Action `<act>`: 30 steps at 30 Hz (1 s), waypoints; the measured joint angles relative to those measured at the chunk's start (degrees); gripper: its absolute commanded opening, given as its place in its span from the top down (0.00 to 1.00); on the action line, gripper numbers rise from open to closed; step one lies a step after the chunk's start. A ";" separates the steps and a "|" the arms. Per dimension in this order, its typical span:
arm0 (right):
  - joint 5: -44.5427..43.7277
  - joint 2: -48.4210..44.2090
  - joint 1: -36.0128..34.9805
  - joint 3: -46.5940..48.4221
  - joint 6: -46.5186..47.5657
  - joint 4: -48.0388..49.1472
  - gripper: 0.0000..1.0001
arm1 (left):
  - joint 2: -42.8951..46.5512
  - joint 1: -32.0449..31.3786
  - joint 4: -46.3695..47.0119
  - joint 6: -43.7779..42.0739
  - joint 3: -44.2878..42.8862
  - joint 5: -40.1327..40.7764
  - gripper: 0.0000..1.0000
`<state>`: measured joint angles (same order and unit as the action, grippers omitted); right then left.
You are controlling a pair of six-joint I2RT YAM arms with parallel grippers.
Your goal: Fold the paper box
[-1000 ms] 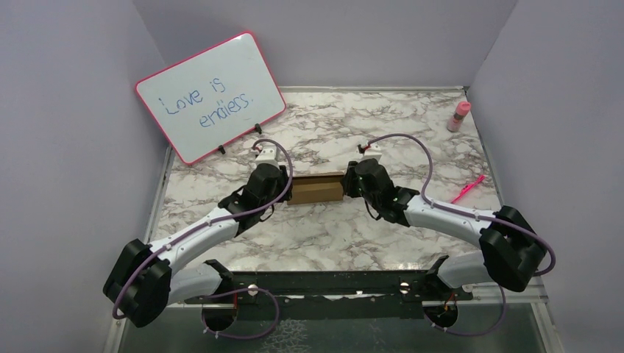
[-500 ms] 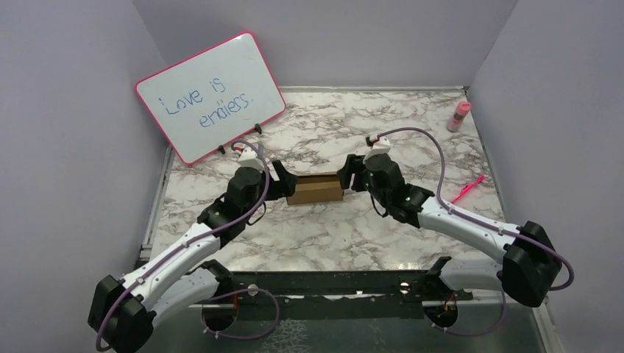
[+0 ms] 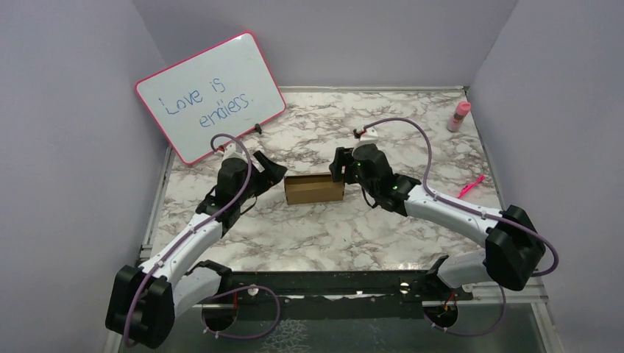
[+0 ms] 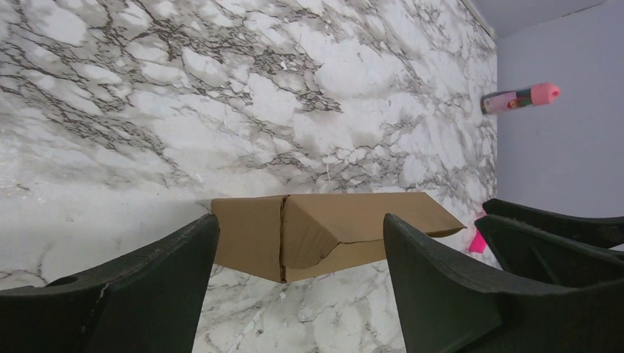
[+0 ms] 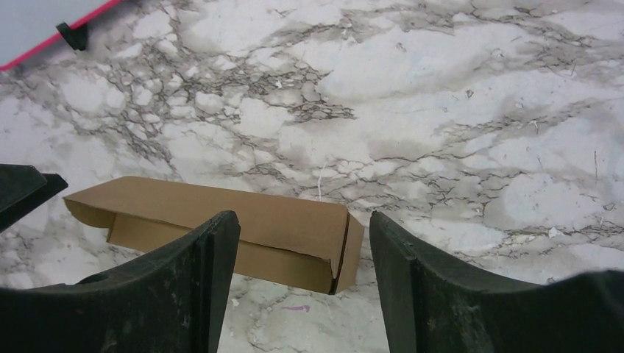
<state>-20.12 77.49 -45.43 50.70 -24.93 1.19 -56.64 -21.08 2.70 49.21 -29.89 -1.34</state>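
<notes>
The paper box [image 3: 314, 189] is a small brown carton lying flat on the marble table [image 3: 383, 132], its long side running left to right. Its top flap stands open. My left gripper [image 3: 274, 172] sits just off the box's left end, open and apart from it. In the left wrist view the box [image 4: 324, 232] lies beyond the open left gripper [image 4: 299, 223]. My right gripper [image 3: 339, 165] hovers at the box's right end, open. The right wrist view shows the box [image 5: 272, 220] ahead of the open right gripper [image 5: 302, 218], untouched.
A pink-framed whiteboard [image 3: 210, 95] leans at the back left. A pink bottle [image 3: 459, 116] stands at the back right by the wall, and a pink pen [image 3: 468, 189] lies near the right edge. Grey walls close in three sides.
Both grippers have opened and let go of the box ends. Both arms rose and shifted slightly; the box stays on the table.
</notes>
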 measured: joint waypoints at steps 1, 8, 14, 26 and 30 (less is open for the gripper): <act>-0.02 0.70 0.00 0.00 0.11 -0.02 0.30 | -0.66 0.02 0.55 0.44 0.00 -0.70 0.20; -0.22 4.09 0.00 0.00 1.03 0.02 0.31 | -6.12 0.02 3.93 2.27 0.00 -3.80 0.30; -0.17 4.90 0.00 -0.20 0.98 0.61 0.32 | -7.32 0.02 6.34 3.48 1.66 -5.18 0.39; 0.09 4.92 0.00 -1.49 0.15 0.85 0.31 | -4.61 0.02 9.99 5.81 7.19 -6.19 0.48; 1.79 4.52 0.85 -1.49 -0.17 0.72 0.30 | -4.59 0.02 11.74 6.16 8.26 -6.19 0.52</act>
<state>-18.33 82.02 -44.58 49.21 -25.10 1.91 -61.23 -21.06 14.44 55.37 -21.63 -7.53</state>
